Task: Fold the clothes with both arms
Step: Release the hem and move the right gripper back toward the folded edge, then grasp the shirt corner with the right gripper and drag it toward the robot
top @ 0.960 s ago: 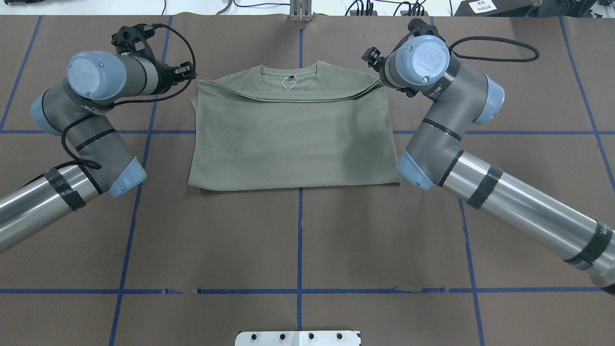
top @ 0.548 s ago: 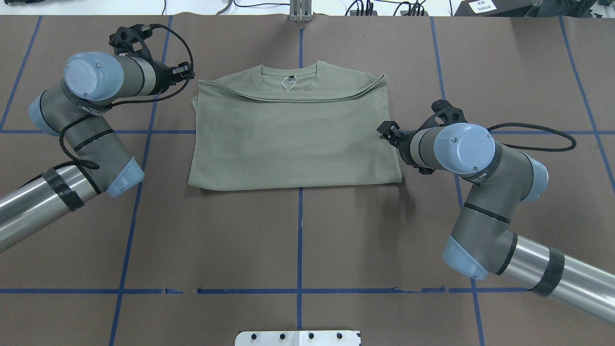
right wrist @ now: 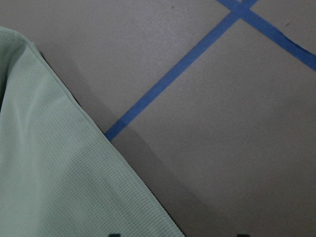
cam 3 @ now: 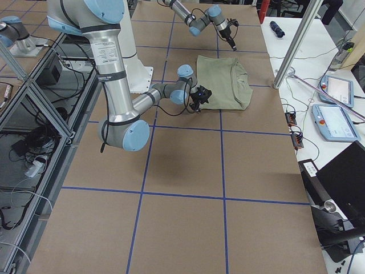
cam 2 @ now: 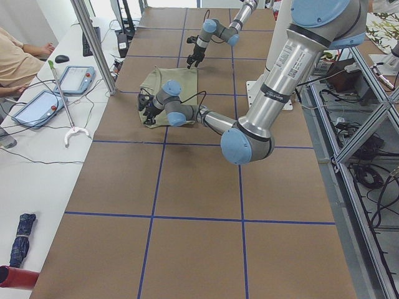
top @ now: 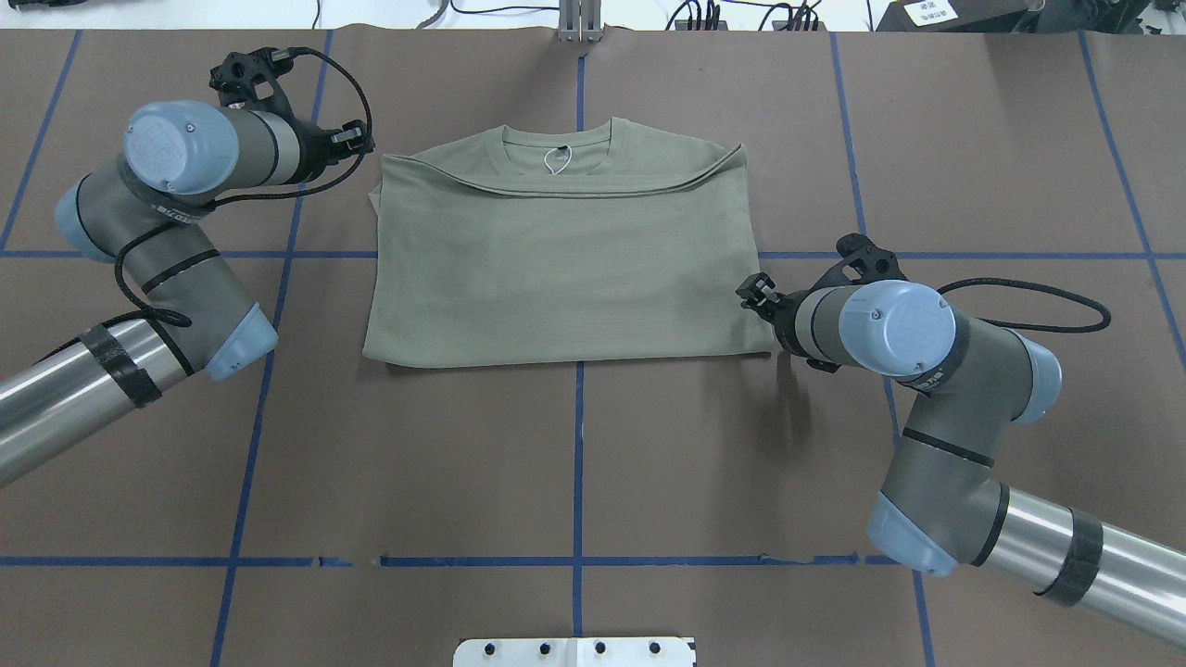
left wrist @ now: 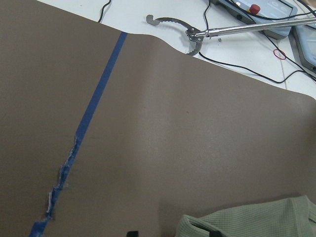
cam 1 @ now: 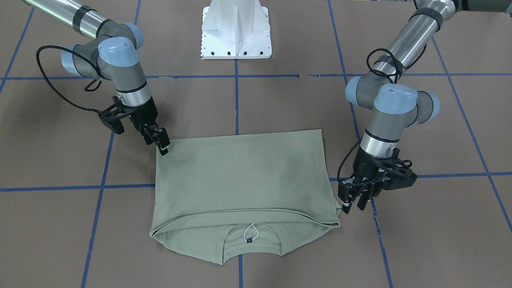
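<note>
1 sage-green shirt [top: 565, 269] lies folded on the brown tabletop [top: 574, 463], over the blue tape line [top: 578, 445] that runs down the middle. Its outline is close to a rectangle. The lower part is turned up over the chest, and its curved edge stops just short of the ribbed collar [cam 1: 251, 249], which lies on the side away from the robot. Inside the collar sits a small black label [cam 1: 249, 240] with a white loop. The cloth has a fine waffle knit and lies mostly smooth, with layers bunched a little at the 2 corners beside the collar.

The left gripper [cam 1: 353, 205] points down over bare tabletop just beside the shirt's collar-end corner. Its fingers are spread and hold nothing. The right gripper [cam 1: 159, 142] points down at the shirt's opposite corner, on the fold nearest the robot. Whether it touches the cloth cannot be told. In the right wrist view its 2 fingertips stand well apart with the shirt's edge between them.
</note>
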Robot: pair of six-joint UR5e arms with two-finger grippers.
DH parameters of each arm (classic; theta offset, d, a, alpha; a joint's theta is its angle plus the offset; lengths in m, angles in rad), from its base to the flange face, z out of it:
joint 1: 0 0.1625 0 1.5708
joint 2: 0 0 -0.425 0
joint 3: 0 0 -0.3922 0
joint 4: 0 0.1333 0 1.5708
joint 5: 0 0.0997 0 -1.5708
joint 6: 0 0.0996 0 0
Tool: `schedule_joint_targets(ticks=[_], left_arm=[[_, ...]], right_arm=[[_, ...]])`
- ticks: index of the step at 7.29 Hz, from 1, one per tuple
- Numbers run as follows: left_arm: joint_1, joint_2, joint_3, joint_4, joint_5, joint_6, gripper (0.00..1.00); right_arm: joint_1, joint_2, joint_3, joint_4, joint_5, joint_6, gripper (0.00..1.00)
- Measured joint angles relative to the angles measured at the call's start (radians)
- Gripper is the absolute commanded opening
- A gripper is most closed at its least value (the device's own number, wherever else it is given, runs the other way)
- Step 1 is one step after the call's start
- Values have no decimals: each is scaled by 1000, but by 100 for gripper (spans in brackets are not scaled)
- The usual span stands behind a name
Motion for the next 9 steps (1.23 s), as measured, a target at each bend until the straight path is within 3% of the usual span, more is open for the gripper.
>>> schedule_joint_targets(ticks=[1, 6, 9], left_arm=[[0, 0, 0, 0, 0, 1, 57], [1, -1, 0, 0, 0, 0, 57], [8, -4, -32, 0, -6, -17, 57]], right_arm=[[-5, -7, 3, 0, 1, 4, 0], [-19, -13, 35, -2, 12, 15, 0], [-57, -145, 189, -10, 22, 18, 0]])
